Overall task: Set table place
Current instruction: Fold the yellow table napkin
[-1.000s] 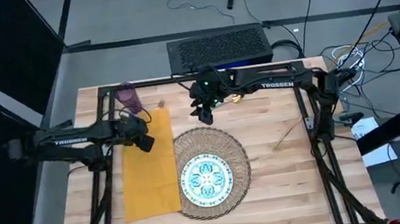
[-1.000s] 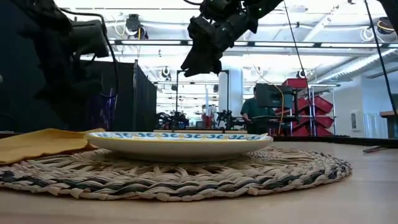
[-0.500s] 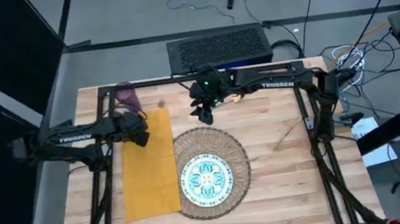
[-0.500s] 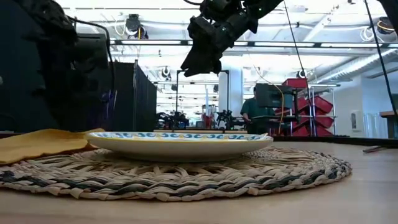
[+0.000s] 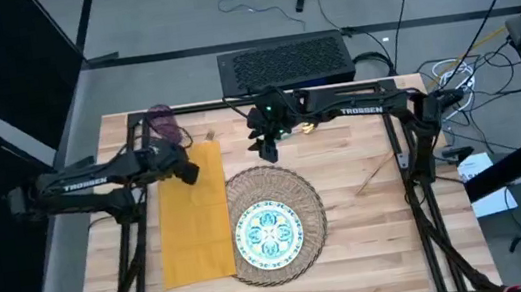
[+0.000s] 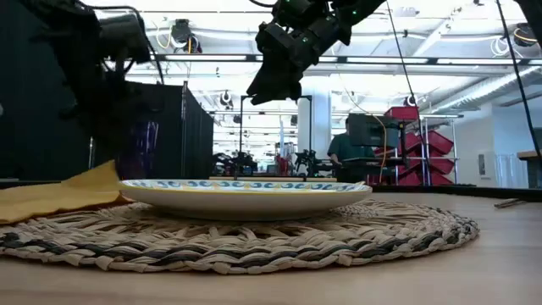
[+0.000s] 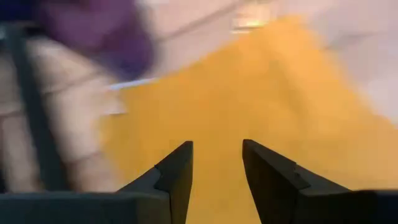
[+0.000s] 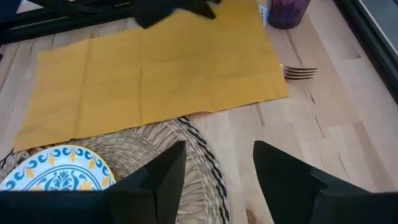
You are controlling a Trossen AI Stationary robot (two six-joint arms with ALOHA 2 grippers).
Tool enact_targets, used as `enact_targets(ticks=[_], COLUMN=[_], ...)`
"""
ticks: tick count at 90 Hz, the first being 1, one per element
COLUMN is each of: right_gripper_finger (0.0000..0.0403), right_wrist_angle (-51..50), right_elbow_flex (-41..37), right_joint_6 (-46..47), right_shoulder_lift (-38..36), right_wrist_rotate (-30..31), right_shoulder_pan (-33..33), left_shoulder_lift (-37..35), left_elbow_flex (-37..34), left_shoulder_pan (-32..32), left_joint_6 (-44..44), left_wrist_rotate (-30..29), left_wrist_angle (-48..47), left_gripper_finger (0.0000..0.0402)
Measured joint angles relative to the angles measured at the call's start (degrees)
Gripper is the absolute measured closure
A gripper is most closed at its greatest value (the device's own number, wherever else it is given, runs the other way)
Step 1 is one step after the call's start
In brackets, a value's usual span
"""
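The mustard napkin (image 5: 193,225) lies flat on the table, left of the woven placemat (image 5: 299,189), which bears the teal-patterned plate (image 5: 269,233). The purple cup (image 5: 165,126) stands at the far left. My left gripper (image 5: 188,171) is open over the napkin's far end (image 7: 211,93), near the cup. In the low view, part of the napkin (image 6: 106,172) stands raised below the gripper. My right gripper (image 5: 263,150) hangs open above the table, beyond the placemat's far edge. A gold fork (image 8: 300,73) lies beside the napkin's far corner. My left gripper comes at the napkin's far end (image 7: 214,124) from above, slanting toward the far edge. Yellow cloth shows in the gap between its two fingers. I cannot tell whether the fingers touch the cloth.
A thin gold piece of cutlery (image 5: 375,173) lies on the bare wood right of the placemat. Black rails (image 5: 414,161) frame the table. A black box (image 5: 285,62) sits behind the far edge. A person (image 6: 343,152) stands far off in the room.
My left gripper has moved toward the table's far edge and the purple cup, and its arm has swung a little. In the low view, a part of the napkin under it has risen from flat to a small peak. The rest lies as before.
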Motion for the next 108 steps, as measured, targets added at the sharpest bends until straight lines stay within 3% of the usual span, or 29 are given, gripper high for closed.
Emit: enact_targets(ticks=[20, 51, 72, 95, 108], right_gripper_finger=[0.0227, 0.0227, 0.0227, 0.0227, 0.0227], right_wrist_angle=[0.35, -0.30, -2.25, -2.13, 4.20], right_elbow_flex=[0.00, 0.02, 0.02, 0.02, 0.02], right_joint_6=[-0.31, -0.32, -0.33, 1.07, 3.10], right_shoulder_lift=[0.00, 0.00, 0.00, 0.24, 1.99], right_wrist_rotate=[0.02, 0.02, 0.02, 0.09, 0.09], right_shoulder_pan=[-0.07, -0.04, -0.04, 1.34, 2.71], left_shoulder_lift=[2.43, 11.92, 11.58, 9.08, 9.06], left_elbow_flex=[-0.02, -0.15, -0.20, -0.20, -0.23], left_shoulder_pan=[-0.59, -0.37, -3.79, -8.63, -9.96], left_joint_6=[1.69, 2.95, 2.32, -0.59, -0.56], left_wrist_rotate=[6.60, 2.48, 6.77, 2.90, -2.01], left_wrist_angle=[4.47, 4.32, 4.19, 2.11, 3.38], left_gripper_finger=[0.0277, 0.0277, 0.0277, 0.0277, 0.0277])
